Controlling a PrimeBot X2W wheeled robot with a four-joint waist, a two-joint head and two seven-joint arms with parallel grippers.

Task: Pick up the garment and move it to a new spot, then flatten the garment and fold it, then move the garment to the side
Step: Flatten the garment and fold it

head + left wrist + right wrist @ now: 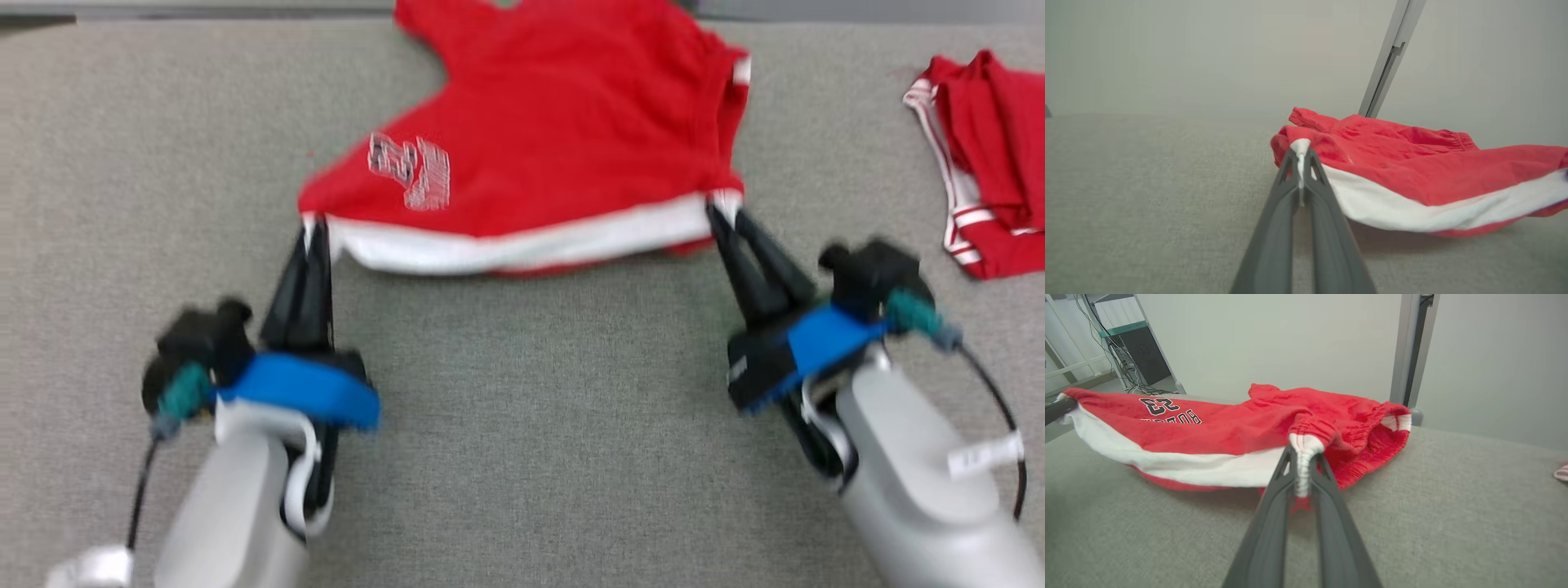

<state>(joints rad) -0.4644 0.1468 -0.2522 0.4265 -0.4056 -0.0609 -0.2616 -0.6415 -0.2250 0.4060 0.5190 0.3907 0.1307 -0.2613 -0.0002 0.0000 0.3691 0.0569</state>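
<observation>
The garment (555,131) is a pair of red shorts with a white side stripe and a white print. It lies stretched across the far middle of the grey table, its near edge lifted between both grippers. My left gripper (313,224) is shut on the garment's left corner, the white cloth pinched at its tips (1301,152). My right gripper (722,204) is shut on the right corner at the elastic waistband (1303,455). In the right wrist view the garment (1216,428) hangs a little above the table and casts a shadow below.
A second red garment with white stripes (984,163) lies bunched at the table's far right edge. The grey cloth table top (531,425) spreads between and in front of my arms. A wall and a metal post (1408,347) stand behind the table.
</observation>
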